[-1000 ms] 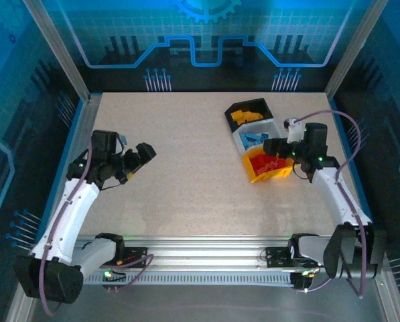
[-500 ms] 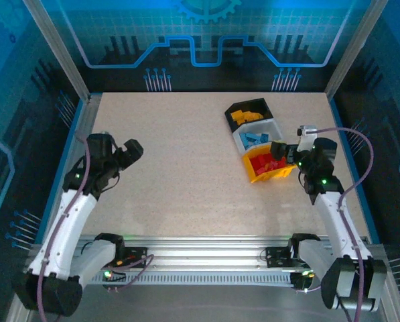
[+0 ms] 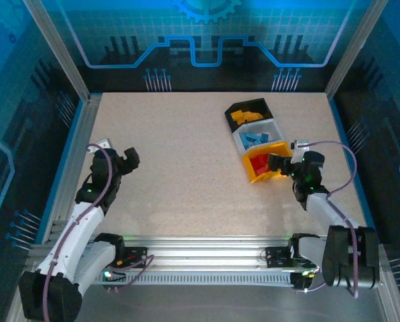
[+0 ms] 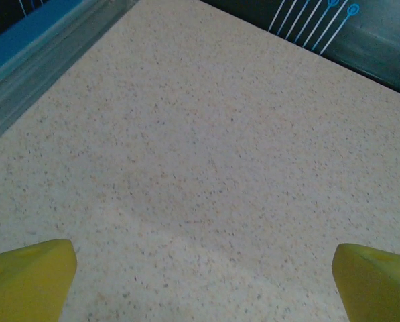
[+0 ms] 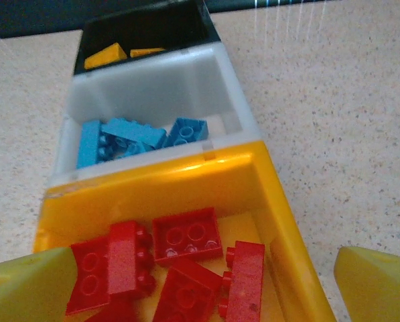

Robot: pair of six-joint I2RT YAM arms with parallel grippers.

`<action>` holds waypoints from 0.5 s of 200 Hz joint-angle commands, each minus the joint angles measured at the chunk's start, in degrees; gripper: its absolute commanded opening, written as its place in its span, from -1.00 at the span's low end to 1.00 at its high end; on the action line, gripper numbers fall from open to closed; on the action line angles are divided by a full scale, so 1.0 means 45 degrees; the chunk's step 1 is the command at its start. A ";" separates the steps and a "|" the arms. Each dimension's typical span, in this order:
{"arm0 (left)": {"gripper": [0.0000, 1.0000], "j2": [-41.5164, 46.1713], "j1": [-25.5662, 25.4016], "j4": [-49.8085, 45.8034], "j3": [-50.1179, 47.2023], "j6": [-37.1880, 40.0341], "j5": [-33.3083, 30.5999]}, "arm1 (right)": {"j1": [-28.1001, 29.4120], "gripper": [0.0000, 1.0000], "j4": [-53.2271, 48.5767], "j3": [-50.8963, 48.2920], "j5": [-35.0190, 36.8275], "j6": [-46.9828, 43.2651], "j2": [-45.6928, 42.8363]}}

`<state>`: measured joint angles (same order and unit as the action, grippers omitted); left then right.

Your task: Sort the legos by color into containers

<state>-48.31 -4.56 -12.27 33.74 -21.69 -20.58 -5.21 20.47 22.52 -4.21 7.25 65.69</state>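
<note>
The right gripper (image 5: 201,287) stands released, its jaws spread wide with nothing between them, poised just over the near end of the yellow bin (image 5: 153,188). Inside that bin lie the red legos (image 5: 186,235), loosely heaped, some flat with hollow undersides up and some tipped on edge against each other. Touching the yellow bin's far wall is the translucent white bin (image 5: 153,87) with the blue legos (image 5: 132,134), and beyond that again is the black bin (image 5: 153,30) with the yellow-orange legos (image 5: 106,55). Every brick I can make out sits in a bin with its own color, so the sorting looks done. Should one need lifting, these bricks would likely be light, hard and rigid, with glossy sides that could slip. The best hold is probably a pinch across the two long flat faces, low on the body, not on the studs. The bins look light too and may slide if bumped. Well away from the yellow bin, across the table (image 4: 200,134), the left gripper (image 4: 203,282) also hangs released and empty above bare tabletop.
</note>
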 commanded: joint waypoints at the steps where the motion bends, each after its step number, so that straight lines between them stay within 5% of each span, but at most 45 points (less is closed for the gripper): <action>1: 0.98 -0.0323 0.0095 0.1796 -0.0306 0.0997 -0.0857 | -0.0014 1.00 0.2539 -0.0078 0.0533 -0.0341 0.0754; 100: 0.98 -0.4388 0.0195 0.6889 -0.1186 0.2843 -0.0747 | 0.0957 1.00 0.6057 -0.0519 0.0506 -0.0972 0.3557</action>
<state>-62.78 -4.23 8.75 29.85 -12.10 -25.45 -2.48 41.21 20.12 -2.09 5.52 79.09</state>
